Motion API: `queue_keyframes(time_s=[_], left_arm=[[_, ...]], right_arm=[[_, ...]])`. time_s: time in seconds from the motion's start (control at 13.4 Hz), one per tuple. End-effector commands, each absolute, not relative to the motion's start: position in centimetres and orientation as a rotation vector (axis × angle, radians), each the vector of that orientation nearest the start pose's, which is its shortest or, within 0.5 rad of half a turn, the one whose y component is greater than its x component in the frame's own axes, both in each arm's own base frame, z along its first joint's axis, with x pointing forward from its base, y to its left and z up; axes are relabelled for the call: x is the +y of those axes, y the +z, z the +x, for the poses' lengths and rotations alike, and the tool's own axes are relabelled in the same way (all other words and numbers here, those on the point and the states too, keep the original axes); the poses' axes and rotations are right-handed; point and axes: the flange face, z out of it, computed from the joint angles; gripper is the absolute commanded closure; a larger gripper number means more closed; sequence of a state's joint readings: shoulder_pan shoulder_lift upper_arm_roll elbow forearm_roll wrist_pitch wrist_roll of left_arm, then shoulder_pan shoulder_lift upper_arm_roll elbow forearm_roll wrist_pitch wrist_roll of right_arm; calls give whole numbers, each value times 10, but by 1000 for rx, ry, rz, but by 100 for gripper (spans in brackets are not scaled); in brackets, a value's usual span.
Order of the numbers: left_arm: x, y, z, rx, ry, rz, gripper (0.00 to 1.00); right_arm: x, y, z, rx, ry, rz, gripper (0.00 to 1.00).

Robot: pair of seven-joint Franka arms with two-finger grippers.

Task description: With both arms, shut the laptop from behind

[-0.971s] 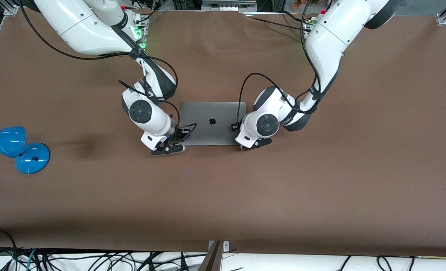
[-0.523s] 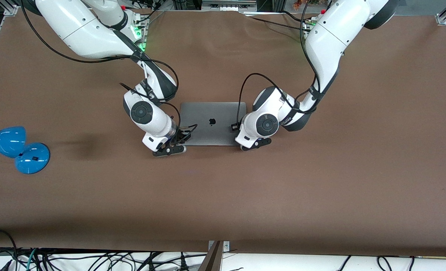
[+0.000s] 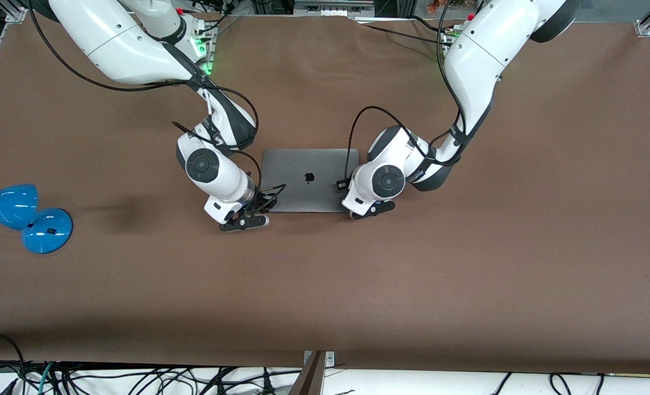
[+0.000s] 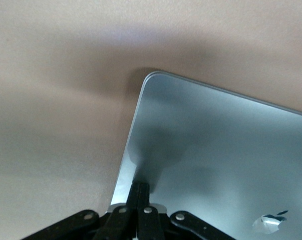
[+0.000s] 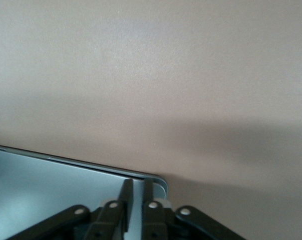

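The laptop [image 3: 308, 178] lies flat in the middle of the brown table [image 3: 467, 274]. Its grey lid is down and the dark apple logo faces up. No screen or keys show, so I think the closing is done, or nearly done.

Both arms bend down to the laptop, one at each end. This is likely so the lid gets pushed evenly and does not twist.

The left gripper [image 3: 371, 211] is low over the lid's short side, about halfway along it, at the left arm's end. In the left wrist view its fingers [image 4: 142, 192] are pressed together like one blunt tip. They seem to touch the lid and hold nothing. A closed tip is good for pushing.

The right gripper [image 3: 243, 221] is low over a corner toward the right arm's end. Its fingers [image 5: 124, 192] stand just a crack apart and hold nothing, right at the lid's edge.

A blue desk lamp [image 3: 23, 216] sits well apart, at the right arm's end of the table. It is out of the way.

The next move is probably to lift both grippers straight up, so the laptop does not slide.
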State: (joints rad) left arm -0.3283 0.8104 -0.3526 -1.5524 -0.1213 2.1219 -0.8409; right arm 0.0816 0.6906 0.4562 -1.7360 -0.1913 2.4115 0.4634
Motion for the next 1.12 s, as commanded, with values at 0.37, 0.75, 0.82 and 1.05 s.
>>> queue_keyframes(time_s=[0.37,0.75,0.82,1.05], left_arm=[[-390,206,567,-459,508,-3146,0],[-381,288,559,-315,413,-3110,0],[-376,308,555,-305,399,-3099,0],[-346,368,556,-238,352,-3066,0]], right_arm=[[295,360,595,-148,14,-3061,10],[260,471,591,-67,-27,-3142,4],[254,491,588,-54,-13,-3160,2],[231,561,573,9,-38,-3199,1]])
